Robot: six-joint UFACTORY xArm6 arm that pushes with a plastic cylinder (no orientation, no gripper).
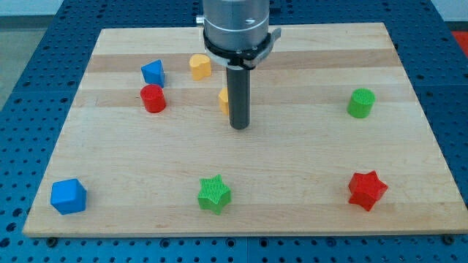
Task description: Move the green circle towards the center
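Observation:
The green circle [360, 103] is a short green cylinder standing at the view's right, upper half of the wooden board [307, 161]. My tip [239, 127] is the lower end of the dark rod, near the board's middle, far to the left of the green circle and apart from it. A yellow block [223, 100] is partly hidden just behind the rod on its left side.
A yellow heart [199, 66], a blue block [153, 72] and a red cylinder [153, 98] sit at the upper left. A blue cube [68, 196] is at the lower left, a green star [214, 194] at the bottom middle, a red star [366, 191] at the lower right.

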